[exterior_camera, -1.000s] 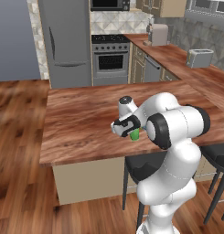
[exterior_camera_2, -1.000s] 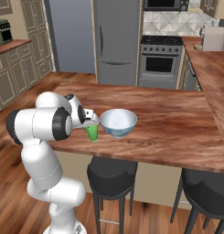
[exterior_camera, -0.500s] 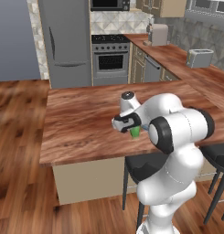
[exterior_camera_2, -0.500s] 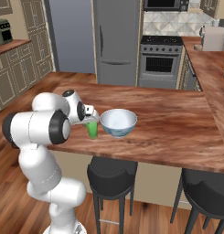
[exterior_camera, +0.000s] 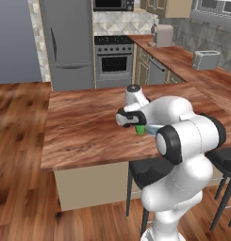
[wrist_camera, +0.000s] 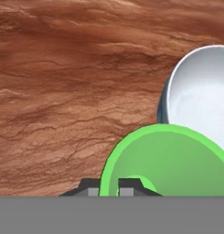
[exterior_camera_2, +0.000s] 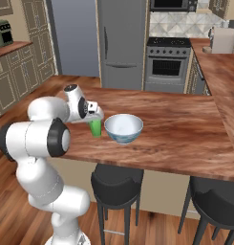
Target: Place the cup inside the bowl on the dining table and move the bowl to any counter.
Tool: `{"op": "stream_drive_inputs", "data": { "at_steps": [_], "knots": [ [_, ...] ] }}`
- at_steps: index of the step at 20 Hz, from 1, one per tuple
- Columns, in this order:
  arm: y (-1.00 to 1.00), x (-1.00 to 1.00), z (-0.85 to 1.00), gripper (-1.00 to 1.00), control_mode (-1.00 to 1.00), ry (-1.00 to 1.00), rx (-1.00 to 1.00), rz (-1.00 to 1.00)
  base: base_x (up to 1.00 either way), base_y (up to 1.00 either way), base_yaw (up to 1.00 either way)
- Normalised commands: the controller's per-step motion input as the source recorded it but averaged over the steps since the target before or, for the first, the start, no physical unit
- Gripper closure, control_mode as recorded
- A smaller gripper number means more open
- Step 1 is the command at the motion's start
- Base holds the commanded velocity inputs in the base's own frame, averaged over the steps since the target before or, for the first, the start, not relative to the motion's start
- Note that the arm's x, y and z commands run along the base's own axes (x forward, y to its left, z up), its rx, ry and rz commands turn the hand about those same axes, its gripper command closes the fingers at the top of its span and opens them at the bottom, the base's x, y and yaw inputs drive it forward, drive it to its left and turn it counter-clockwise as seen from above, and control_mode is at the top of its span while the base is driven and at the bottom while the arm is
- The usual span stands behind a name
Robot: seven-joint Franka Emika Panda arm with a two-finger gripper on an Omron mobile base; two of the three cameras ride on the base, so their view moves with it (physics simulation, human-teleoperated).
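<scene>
**Cup gripped at the rim, starting to come off the table**

Right base view, left to right: the gripper (exterior_camera_2: 94,115) sits over the cup (exterior_camera_2: 95,128), at about 9 o'clock from the bowl (exterior_camera_2: 123,128). The cup is held just off the table beside the bowl, which stands on the dining table (exterior_camera_2: 185,134), near its front edge. Further right the table top is bare, and the counter (exterior_camera_2: 223,67) runs off at 1 o'clock.

Hand view: the cup's green mouth (wrist_camera: 168,160) fills the lower middle; the fingertips (wrist_camera: 131,185) pinch its rim, one inside the wall and one outside. The claw is narrow and clamped on the cup. The bowl's white inside (wrist_camera: 200,96) lies at 2 o'clock.

Change over the last second: the jaws have finished pinching in, and the hand has drifted a little upward. The cup looks to have risen with it; it is just clear of the wood.

Meaning: the grasp is done and the carry is beginning. Next, in my judgement, comes a short lift over the bowl's rim, then release. Risk: a rim pinch could let the cup swing or slip.
</scene>
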Motion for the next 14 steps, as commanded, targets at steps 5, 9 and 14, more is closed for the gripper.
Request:
{"op": "stream_drive_inputs", "data": {
  "at_steps": [5, 9, 14],
  "knots": [
    [0.0, 0.04, 0.31, 1.0, -1.0, 0.0, 0.0, 0.0, 0.0, 0.0, 0.0],
    [0.0, 0.08, 0.33, 1.0, -1.0, 0.0, 0.0, 0.0, 0.0, 0.0, 0.0],
    [-0.09, 0.22, 0.24, 1.0, -1.0, 0.0, 0.0, 0.0, 0.0, 0.0, 0.0]
  ]
}}
